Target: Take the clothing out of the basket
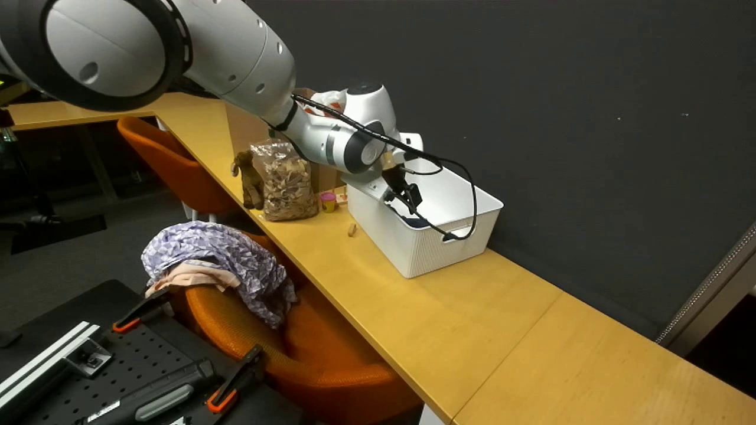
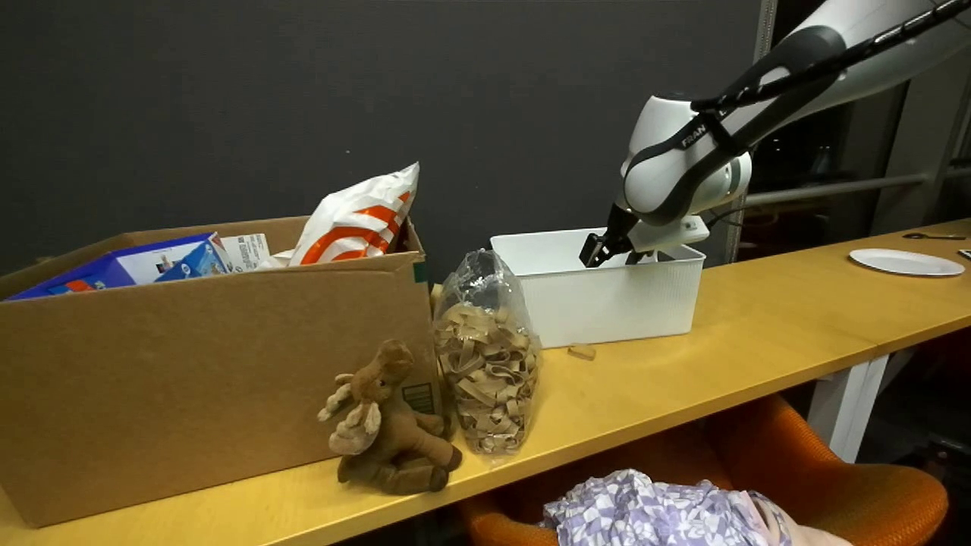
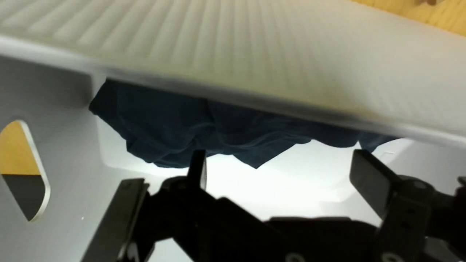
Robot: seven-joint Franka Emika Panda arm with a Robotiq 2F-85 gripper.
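Tabletop: one, yellow wood, long, seamed across, carrying the goods I work among. Orange chairs: two, one beside the tabletop's edge, draped with a purple-and-white cloth, another farther back. Cardboard box: one, brown, open-topped, packed. White basket: one, rectangular, ribbed outside, upright, walls slightly tapered. Navy clothing: apparently one piece, crumpled, on the basket's floor, stretched along the long side nearest the chair; one end reaches a corner, and the rim hides part of it from my wrist view. Jaws: one pair, mine, spread wide, nothing between them, over the basket's opening and apart from the clothing; whether the tips sit below the rim, I cannot tell. Relation of note: the clothing lies lower than my jaws and off toward that chair-side wall, its long axis roughly parallel to the line from tip to tip. Coming move, in my judgement: shift sideways to that wall, descend without catching the rim, and pinch a raised fold, since closing would gather the fabric lengthwise rather than across.
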